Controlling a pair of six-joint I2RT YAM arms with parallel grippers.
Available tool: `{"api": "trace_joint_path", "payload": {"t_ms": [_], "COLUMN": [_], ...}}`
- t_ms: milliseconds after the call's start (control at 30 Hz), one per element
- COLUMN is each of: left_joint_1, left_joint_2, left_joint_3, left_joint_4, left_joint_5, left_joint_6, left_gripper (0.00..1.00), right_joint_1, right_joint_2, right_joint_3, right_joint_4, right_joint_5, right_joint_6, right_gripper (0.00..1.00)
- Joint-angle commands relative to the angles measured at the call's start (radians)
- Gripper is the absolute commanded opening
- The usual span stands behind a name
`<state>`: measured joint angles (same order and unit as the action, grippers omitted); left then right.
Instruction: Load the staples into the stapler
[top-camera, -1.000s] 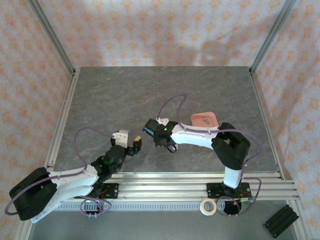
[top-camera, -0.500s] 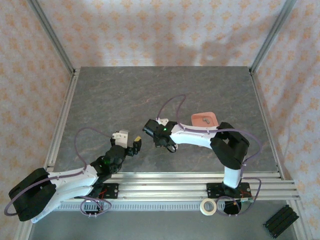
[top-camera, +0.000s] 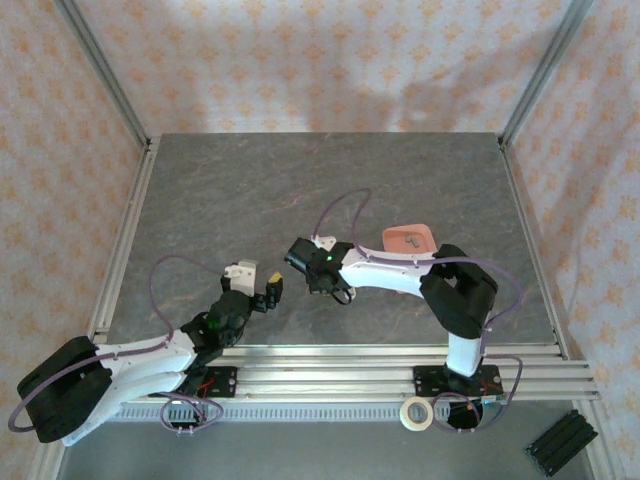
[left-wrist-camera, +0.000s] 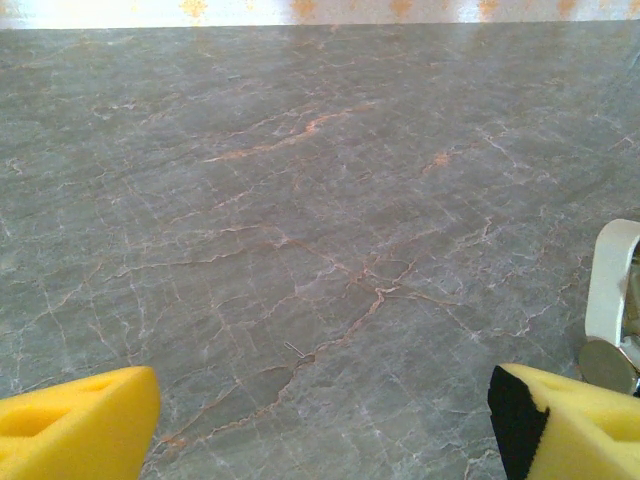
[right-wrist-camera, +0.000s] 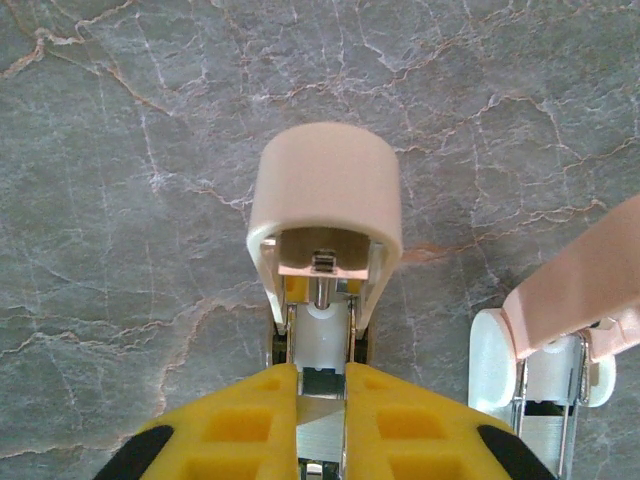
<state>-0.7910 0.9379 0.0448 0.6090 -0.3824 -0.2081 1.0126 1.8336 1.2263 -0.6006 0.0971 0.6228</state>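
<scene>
The right fingers (right-wrist-camera: 268, 412) squeeze a pink stapler (right-wrist-camera: 325, 185), and the left fingers (left-wrist-camera: 75, 420) are wide open, holding nothing.

The pink stapler (right-wrist-camera: 325, 195) is seen end-on, pinched at its metal channel between the right fingers (right-wrist-camera: 235, 425) above the counter (right-wrist-camera: 120, 200). Its rounded salmon-pink lid is swung up and open. This bares a white inner body, a small metal pusher just under the lid, and the shiny channel below. Just beside it on the right is a second stapler (right-wrist-camera: 560, 300) of the same make, with a white end and its pink lid also tilted open over a metal channel. The staples (top-camera: 410, 240) are tiny dull strips lying in the pink tray (top-camera: 388, 238) on the counter's right half, too small to count.
</scene>
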Motion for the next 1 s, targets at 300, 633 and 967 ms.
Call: {"api": "trace_joint_path", "payload": {"t_ms": [300, 633, 967], "left_joint_1": [0.009, 0.008, 0.007], "left_joint_2": [-0.01, -0.007, 0.007], "left_joint_3": [0.008, 0.008, 0.01], "left_joint_4": [-0.015, -0.012, -0.001], "left_joint_5": [-0.019, -0.018, -0.016], "left_joint_6": [0.017, 0.017, 0.019], "left_gripper": [0.87, 0.87, 0.87], "right_joint_1": [-0.001, -0.001, 0.007], "right_joint_2": [0.015, 0.031, 0.04], "right_joint_3": [0.015, 0.01, 0.01], "right_joint_4": [0.004, 0.013, -0.021], "right_joint_5": [0.011, -0.004, 0.0], "right_joint_6": [0.002, 0.007, 0.013], "right_gripper": [0.15, 0.15, 0.15]}}
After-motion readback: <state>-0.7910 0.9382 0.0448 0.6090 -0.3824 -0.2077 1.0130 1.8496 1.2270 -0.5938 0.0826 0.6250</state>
